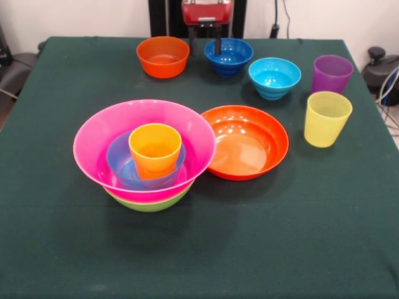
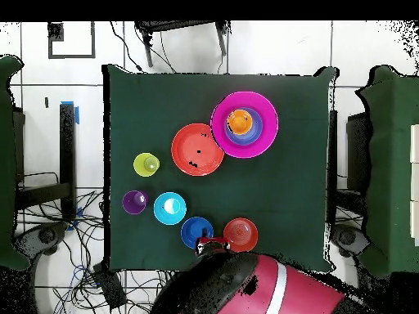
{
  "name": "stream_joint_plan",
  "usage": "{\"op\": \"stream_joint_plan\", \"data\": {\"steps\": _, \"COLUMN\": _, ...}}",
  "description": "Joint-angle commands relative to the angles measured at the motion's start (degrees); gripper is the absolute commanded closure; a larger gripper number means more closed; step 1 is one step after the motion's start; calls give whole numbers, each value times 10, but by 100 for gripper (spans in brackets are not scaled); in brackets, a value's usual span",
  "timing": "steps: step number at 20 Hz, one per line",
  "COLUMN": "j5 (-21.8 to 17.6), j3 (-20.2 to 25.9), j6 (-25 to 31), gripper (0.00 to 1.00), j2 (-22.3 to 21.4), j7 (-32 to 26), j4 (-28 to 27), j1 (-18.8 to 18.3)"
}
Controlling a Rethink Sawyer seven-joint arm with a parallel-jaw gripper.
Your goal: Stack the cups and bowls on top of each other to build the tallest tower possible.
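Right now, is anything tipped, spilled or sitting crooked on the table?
Nothing stands out. The tower sits level, orange cup upright inside it; the loose bowls and both loose cups stand upright, apart from one another.

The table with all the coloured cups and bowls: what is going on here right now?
A tower is part built: an orange cup sits in a small blue bowl, inside a pink bowl on a lime green bowl. The gripper hangs at the far edge between the small orange bowl and dark blue bowl, holding nothing. The other pieces stand loose.
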Motion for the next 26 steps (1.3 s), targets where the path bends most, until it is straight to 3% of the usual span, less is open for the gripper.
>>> {"op": "stream_joint_plan", "data": {"steps": 1, "j5": -21, "j3": 59, "j6": 79, "gripper": 0, "j2": 25, "j7": 59, "j4": -95, "j1": -2}}
{"op": "stream_joint_plan", "data": {"steps": 7, "j5": -28, "j3": 61, "j6": 87, "gripper": 0, "j2": 10, "j7": 62, "j4": -86, "j1": -5}}
{"op": "stream_joint_plan", "data": {"steps": 14, "j5": -12, "j3": 30, "j6": 10, "gripper": 0, "j2": 28, "j7": 66, "j4": -87, "j1": 22}}
{"op": "stream_joint_plan", "data": {"steps": 26, "j5": 0, "j3": 27, "j6": 20, "gripper": 0, "j2": 17, "j7": 72, "j4": -79, "j1": 39}}
